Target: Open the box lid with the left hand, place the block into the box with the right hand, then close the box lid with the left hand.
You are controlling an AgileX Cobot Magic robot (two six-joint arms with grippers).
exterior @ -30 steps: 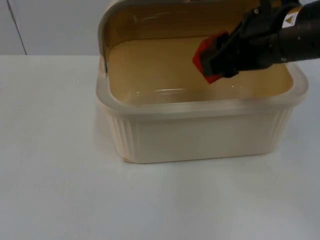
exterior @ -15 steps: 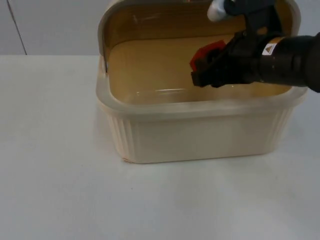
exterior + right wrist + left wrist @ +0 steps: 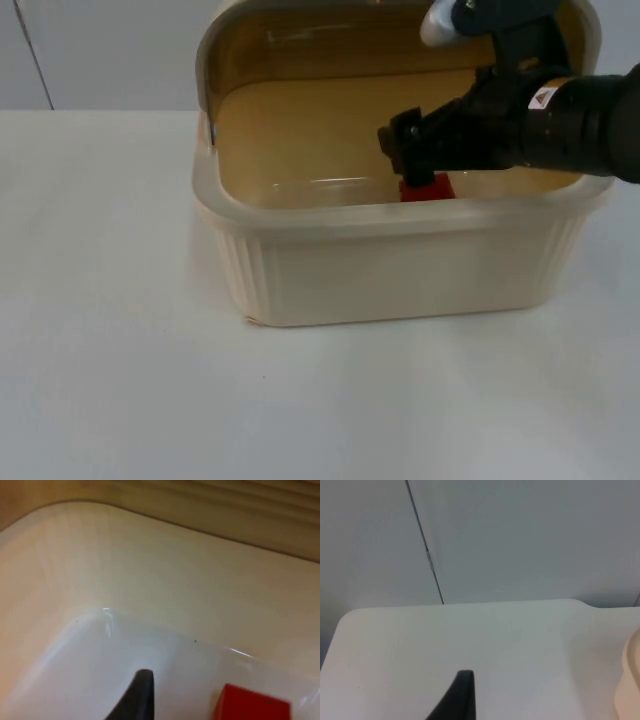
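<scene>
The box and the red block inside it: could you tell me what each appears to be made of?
The box looks like moulded plastic, cream and semi-glossy: ribbed outer walls, a thick, slightly translucent rim, and glints on its smooth inner floor. The red block looks solid and matte, with flat faces and sharp edges; painted wood or hard plastic, I cannot tell which.

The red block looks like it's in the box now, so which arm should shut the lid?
Probably the left. The right gripper hangs inside the box above the red block, under the raised lid, so it must withdraw first. The left gripper waits over bare table beside the box.
</scene>
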